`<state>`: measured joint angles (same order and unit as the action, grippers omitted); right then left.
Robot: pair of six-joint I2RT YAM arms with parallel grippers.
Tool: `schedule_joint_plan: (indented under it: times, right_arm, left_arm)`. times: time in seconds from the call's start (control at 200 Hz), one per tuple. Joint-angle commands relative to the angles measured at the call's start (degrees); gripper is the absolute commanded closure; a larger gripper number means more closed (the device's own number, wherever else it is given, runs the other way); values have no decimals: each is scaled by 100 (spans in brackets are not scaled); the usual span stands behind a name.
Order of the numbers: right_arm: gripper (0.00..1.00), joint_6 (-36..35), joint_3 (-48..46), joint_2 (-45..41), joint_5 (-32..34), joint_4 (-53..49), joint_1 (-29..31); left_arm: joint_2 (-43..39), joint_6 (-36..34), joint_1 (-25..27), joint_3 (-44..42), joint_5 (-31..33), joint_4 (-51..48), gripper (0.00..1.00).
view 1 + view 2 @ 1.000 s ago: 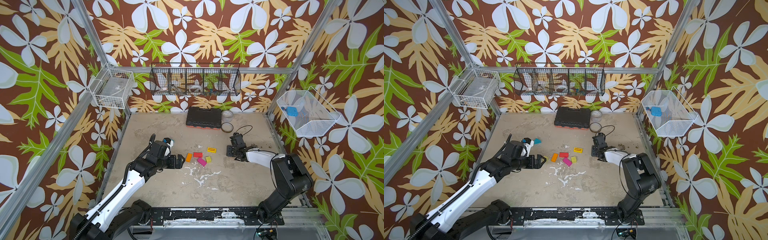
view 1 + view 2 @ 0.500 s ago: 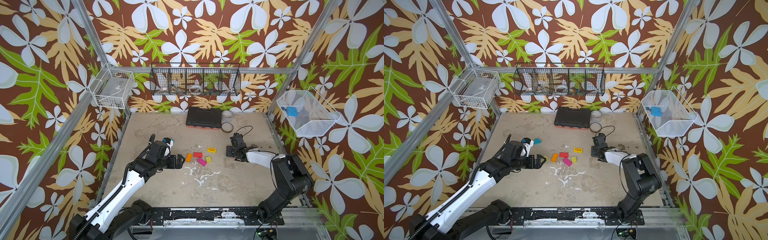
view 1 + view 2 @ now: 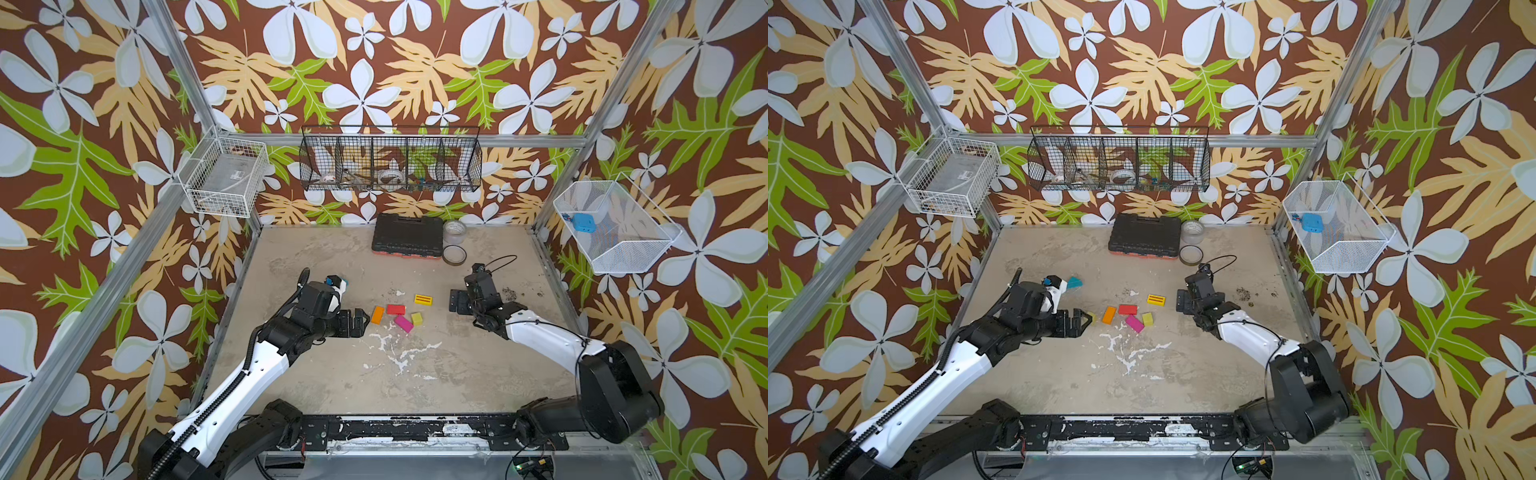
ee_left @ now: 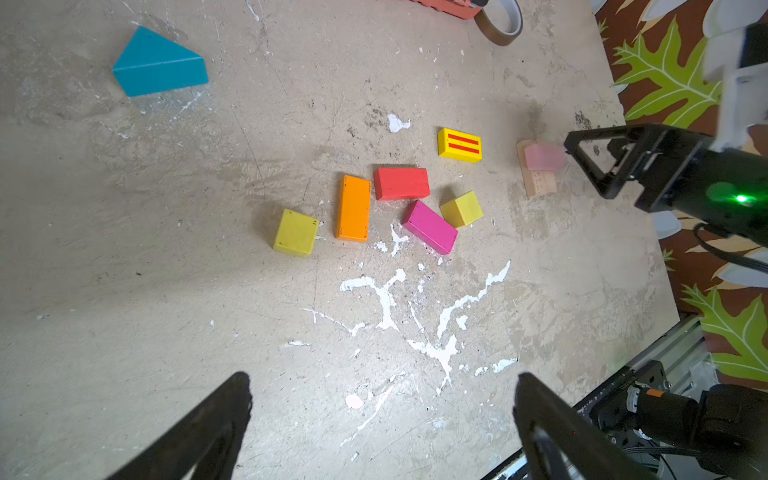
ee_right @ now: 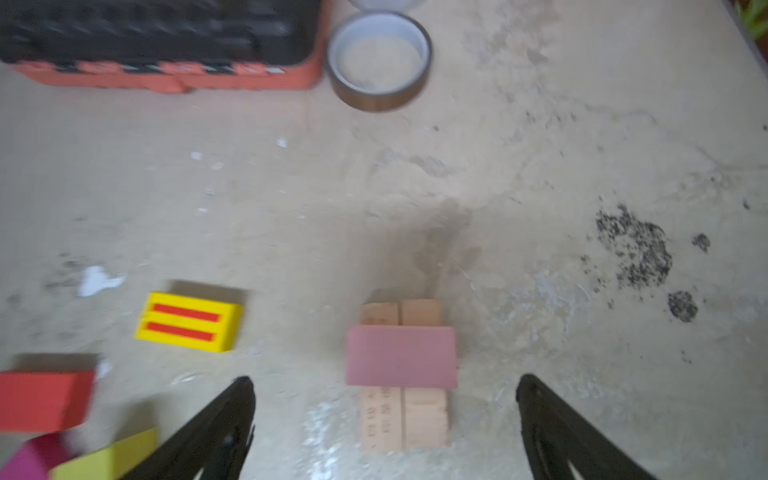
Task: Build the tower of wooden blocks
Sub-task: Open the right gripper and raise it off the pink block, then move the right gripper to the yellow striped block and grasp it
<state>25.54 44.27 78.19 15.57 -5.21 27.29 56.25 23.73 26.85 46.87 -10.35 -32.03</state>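
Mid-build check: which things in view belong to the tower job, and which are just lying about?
For the job: pink wooden brick across two plain wooden planks; striped yellow brick; red brick; orange brick; magenta brick; two yellow cubes; teal wedge.
Lying about: black plastic tool case; brown tape roll; blue gadget in the white wire basket.

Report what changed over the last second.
The right gripper has spread its jaws wide; the pink brick lies free across the two plain planks. The left gripper stayed open in place, and the scattered blocks did not move.
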Motion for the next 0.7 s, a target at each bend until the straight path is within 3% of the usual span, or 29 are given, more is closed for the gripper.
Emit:
schedule_joint_plan:
  times: [0.0, 0.13, 0.275, 0.411, 0.496, 0.696]
  right_arm:
    - [2, 79, -30, -302, 154, 203, 583]
    - [5, 4, -36, -237, -20, 664, 1337]
    - [14, 6, 206, 306, -196, 536, 1714]
    - [14, -225, 54, 598, -83, 774, 2047]
    - [13, -115, 209, 953, 159, 620, 2078]
    - [26, 189, 794, 1676, 237, 22, 2079]
  left_arm:
    - [-21, 9, 13, 6, 71, 74, 0]
    - [-51, 25, 13, 6, 127, 74, 0]
    - [-31, 47, 13, 1, 163, 78, 0]
    - [43, 70, 13, 15, 243, 51, 0]
    - [39, 88, 13, 20, 306, 22, 0]
    - [-238, 71, 13, 6, 282, 70, 0]
